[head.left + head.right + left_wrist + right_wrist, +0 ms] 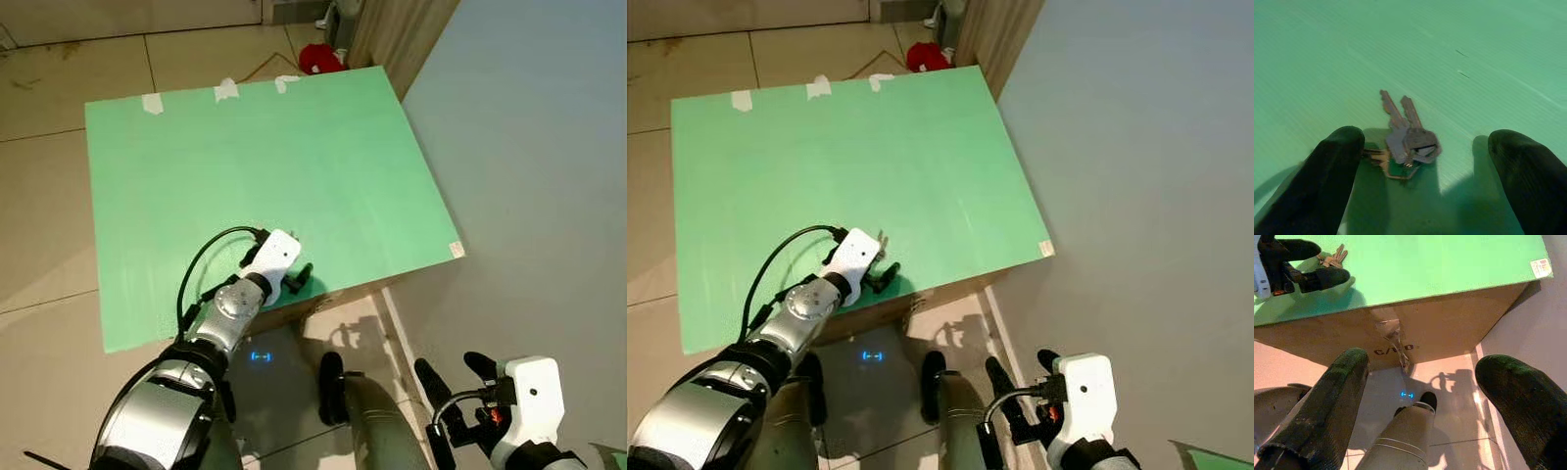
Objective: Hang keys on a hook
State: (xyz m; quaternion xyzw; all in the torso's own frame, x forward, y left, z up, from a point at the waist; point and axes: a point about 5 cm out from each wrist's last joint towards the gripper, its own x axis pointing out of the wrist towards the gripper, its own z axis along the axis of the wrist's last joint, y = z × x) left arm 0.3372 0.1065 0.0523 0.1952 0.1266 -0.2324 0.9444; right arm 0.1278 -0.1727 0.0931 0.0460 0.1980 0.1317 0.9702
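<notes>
My left gripper (1425, 166) spread wide over 2 grey metal keys (1406, 134) on green cardboard box top (245, 157); right gripper (1440, 406) also wide, idle.

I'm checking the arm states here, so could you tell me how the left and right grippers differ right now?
The left gripper is out over the green board, low at its near edge, while the right gripper hangs beside the box, above the floor. The left gripper has the keys between its fingers, not yet pinched; the right gripper has nothing between its own. Both are open, with black fingers.
</notes>
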